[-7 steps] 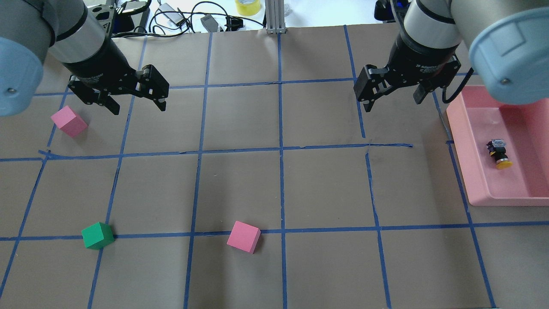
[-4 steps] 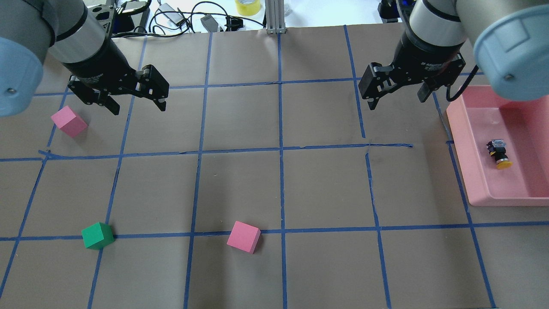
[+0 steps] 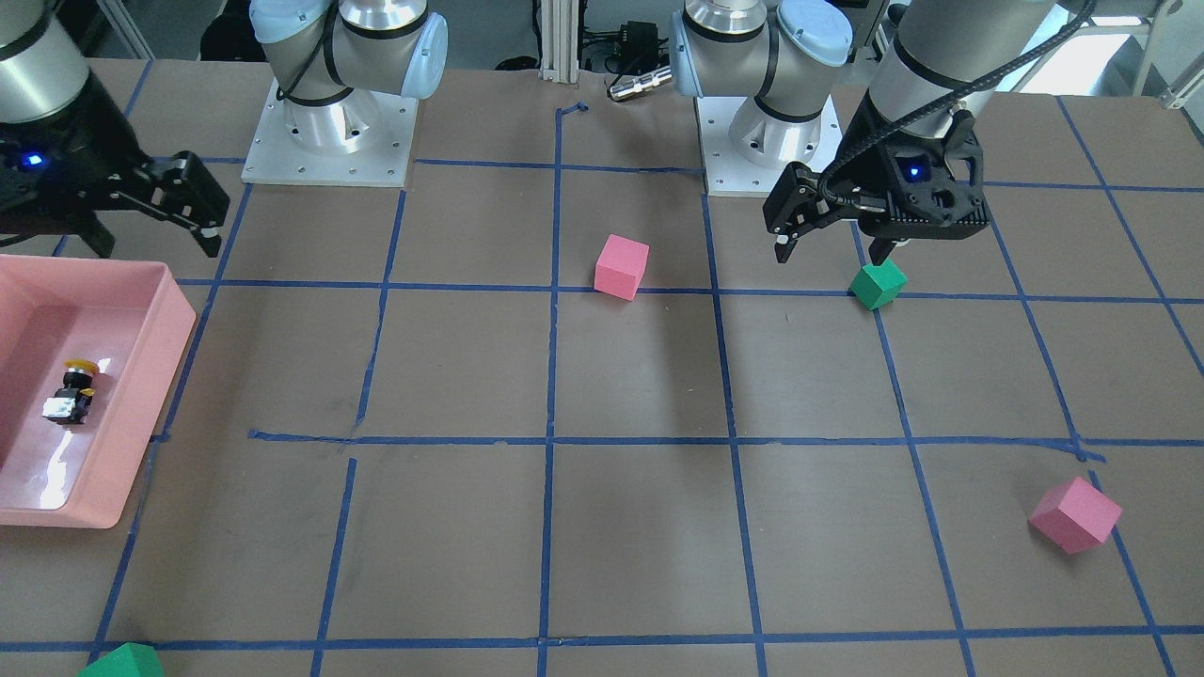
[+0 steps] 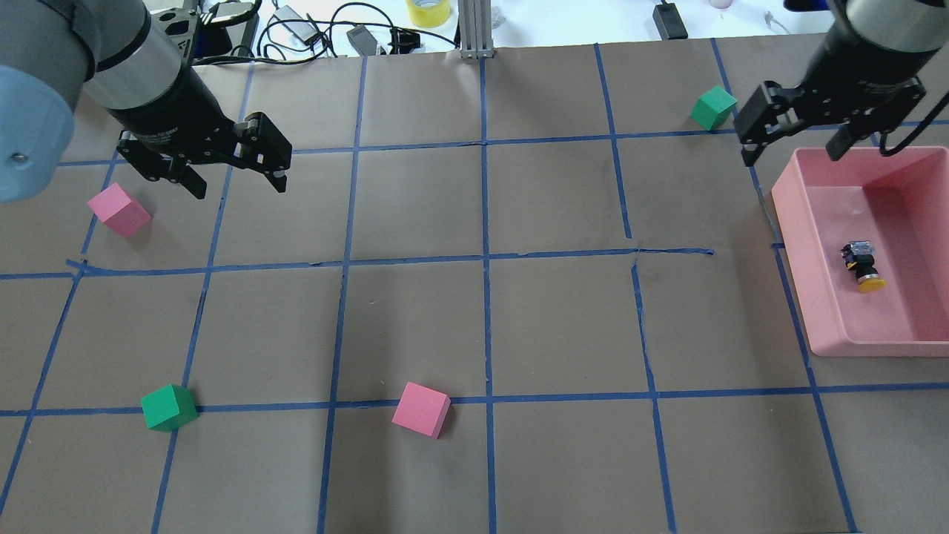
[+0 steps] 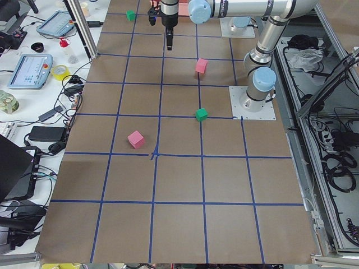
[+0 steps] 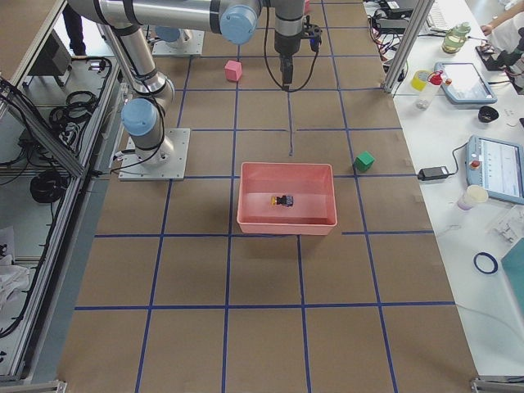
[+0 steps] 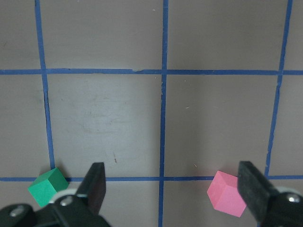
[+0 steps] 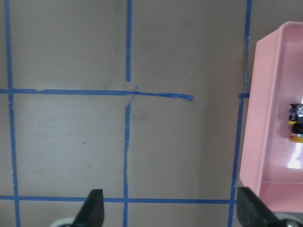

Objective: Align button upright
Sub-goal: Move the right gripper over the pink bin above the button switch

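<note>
The button (image 4: 861, 265) is seen lying on its side in the pink tray (image 4: 804, 274), at the frame's right edge. Approach is judged in hand: the right gripper (image 4: 789, 154), jaws spread, is held at the tray's upper corner. The left gripper (image 4: 240, 188), upper left, is likewise spread. A descent over the button is called for.

Catch only part of the button (image 8: 296, 124) in the right wrist view, clipped by the right edge along with the pink tray (image 8: 265, 118). Too small in the right side view to make out any detail. See just the top of a green cube (image 3: 120, 661) at the front-facing view's bottom edge.
</note>
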Controlling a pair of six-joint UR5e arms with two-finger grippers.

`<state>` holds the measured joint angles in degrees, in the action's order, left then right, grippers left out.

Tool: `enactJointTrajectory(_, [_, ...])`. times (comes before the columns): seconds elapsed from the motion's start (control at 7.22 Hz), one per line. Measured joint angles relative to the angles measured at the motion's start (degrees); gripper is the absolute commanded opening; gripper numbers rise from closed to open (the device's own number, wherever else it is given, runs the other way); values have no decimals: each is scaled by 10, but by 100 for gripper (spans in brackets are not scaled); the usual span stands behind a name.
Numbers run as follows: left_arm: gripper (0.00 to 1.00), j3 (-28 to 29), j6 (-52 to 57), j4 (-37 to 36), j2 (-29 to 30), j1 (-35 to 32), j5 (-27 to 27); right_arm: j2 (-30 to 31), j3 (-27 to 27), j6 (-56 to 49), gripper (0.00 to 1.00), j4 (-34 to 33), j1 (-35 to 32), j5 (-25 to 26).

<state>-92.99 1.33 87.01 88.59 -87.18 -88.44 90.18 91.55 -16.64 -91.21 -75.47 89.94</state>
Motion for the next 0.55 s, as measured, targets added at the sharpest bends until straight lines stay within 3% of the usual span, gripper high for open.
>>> enactJointTrajectory(0.28, [100,0,0,0,0,0,0,-58,4,-118,100,-58,102,-1])
enactJointTrajectory(0.55, [100,-1,1,0,0,0,-1,-118,36,-149,100,-168,153,1])
